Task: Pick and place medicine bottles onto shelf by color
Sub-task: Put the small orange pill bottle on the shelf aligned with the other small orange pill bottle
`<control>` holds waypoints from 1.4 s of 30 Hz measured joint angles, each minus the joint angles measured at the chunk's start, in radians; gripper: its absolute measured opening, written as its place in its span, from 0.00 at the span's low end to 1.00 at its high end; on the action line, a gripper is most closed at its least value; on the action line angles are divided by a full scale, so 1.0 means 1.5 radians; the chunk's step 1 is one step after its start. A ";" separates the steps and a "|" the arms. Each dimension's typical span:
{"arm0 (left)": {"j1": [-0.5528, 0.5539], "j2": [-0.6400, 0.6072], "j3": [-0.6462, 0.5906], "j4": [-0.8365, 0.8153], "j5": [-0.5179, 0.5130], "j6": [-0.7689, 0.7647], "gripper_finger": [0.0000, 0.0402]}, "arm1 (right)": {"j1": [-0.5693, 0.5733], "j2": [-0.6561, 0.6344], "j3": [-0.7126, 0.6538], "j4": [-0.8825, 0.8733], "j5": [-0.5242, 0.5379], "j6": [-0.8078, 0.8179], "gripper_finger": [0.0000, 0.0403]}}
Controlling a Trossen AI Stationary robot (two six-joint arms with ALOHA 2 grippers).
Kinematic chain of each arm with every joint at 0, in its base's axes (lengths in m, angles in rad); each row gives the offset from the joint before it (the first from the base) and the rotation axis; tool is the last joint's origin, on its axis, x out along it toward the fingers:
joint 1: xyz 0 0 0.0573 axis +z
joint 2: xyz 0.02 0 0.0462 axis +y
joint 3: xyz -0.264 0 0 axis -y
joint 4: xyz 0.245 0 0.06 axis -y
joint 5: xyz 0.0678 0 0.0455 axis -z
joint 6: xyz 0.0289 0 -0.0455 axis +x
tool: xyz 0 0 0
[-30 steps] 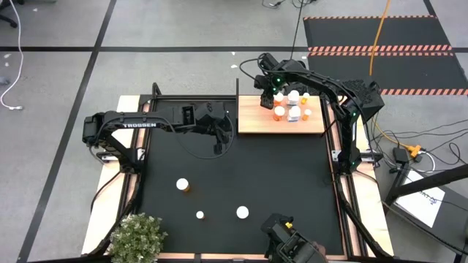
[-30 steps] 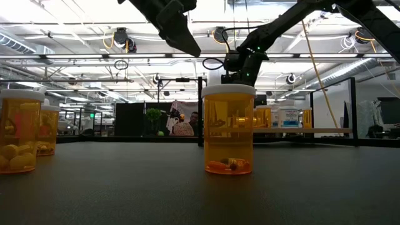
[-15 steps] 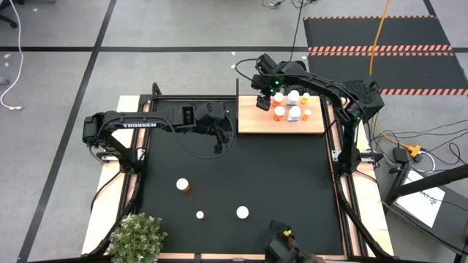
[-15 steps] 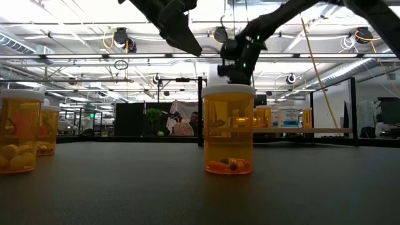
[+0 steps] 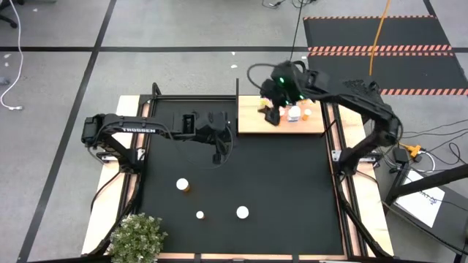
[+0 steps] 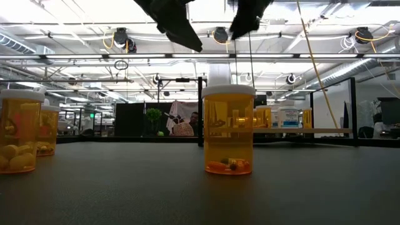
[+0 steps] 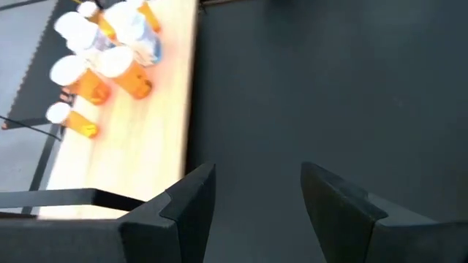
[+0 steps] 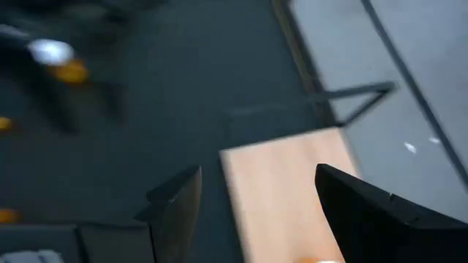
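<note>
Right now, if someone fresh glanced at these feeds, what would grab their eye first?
Probably the cluster of medicine bottles crowded at one end of the light-wood shelf, with the right gripper hanging open just above them. Next, the three bottles left on the black mat, one orange bottle looming large in the low view. The left gripper hangs open over the mat beside the shelf.

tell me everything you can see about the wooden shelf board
The shelf is a flat rectangular board of pale light wood, lying at the far edge of the black mat. A cluster of medicine bottles, orange-bodied and white-capped, stands on its right part; the left part is bare. The right pincer hangs over the bottles, fingers apart and empty. The left pincer waits open over the mat beside it.
</note>
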 joint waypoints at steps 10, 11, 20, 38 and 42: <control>-0.088 -0.005 0.000 -0.158 -0.027 -0.103 0.50 | 0.237 -0.149 -0.189 0.059 0.106 0.179 0.66; -0.102 -0.005 0.000 -0.174 -0.032 -0.118 0.50 | 0.258 -0.165 -0.221 0.083 0.114 0.198 0.66; -0.280 -0.005 -0.048 -0.178 -0.102 -0.279 0.50 | 0.414 -0.261 -0.504 0.353 0.120 0.293 0.66; -0.572 -0.005 -0.131 -0.176 -0.188 -0.538 0.51 | 0.516 -0.266 -0.646 0.577 0.122 0.309 0.66; -0.574 -0.005 -0.165 -0.129 -0.192 -0.557 0.56 | 0.516 -0.266 -0.646 0.582 0.122 0.309 0.66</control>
